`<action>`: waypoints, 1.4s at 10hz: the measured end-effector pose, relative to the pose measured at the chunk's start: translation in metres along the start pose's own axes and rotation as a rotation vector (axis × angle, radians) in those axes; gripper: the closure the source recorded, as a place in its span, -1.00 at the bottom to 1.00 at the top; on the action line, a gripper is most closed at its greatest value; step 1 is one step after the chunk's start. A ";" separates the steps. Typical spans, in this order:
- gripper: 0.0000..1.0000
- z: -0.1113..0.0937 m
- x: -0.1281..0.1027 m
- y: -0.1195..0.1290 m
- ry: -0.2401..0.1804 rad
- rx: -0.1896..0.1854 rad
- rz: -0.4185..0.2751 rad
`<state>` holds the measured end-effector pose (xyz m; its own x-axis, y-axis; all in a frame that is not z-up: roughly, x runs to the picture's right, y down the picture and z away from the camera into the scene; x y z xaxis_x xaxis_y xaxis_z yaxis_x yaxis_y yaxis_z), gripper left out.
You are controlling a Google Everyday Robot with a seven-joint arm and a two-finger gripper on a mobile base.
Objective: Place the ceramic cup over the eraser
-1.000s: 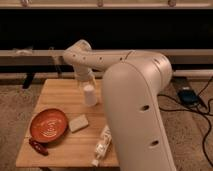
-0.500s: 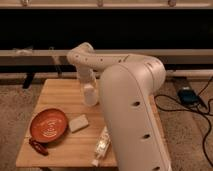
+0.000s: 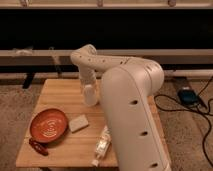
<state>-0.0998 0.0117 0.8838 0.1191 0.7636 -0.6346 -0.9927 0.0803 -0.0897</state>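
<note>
Fingers: can't tell if clenched or released, lost against white cup (image 3: 90,98) from this angle. Gripper (image 3: 89,91) pointing down over table (image 3: 57,92), middle toward the back. Cup upright right at gripper tip, on the tabletop. Beige block (image 3: 78,123) in front of cup, orange bowl (image 3: 48,125) front-left, bottle (image 3: 101,145) near front edge.
</note>
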 end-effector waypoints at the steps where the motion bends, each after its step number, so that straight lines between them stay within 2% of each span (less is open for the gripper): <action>1: -0.30 0.002 0.000 0.003 0.004 -0.003 -0.004; 3: -0.29 0.008 0.002 0.006 0.012 -0.002 -0.014; 4: -0.19 0.011 0.002 0.004 0.010 0.000 -0.016; 6: 0.25 0.016 0.003 0.005 -0.022 0.002 -0.024; 9: 0.79 0.008 0.006 0.004 -0.045 -0.001 -0.027; 10: 0.97 0.000 0.008 0.002 -0.058 -0.001 -0.029; 12: 1.00 -0.018 0.013 -0.001 -0.075 -0.003 -0.030; 14: 1.00 -0.053 0.032 -0.004 -0.086 0.005 -0.027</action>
<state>-0.0906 0.0019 0.8230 0.1440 0.8131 -0.5641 -0.9893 0.1044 -0.1020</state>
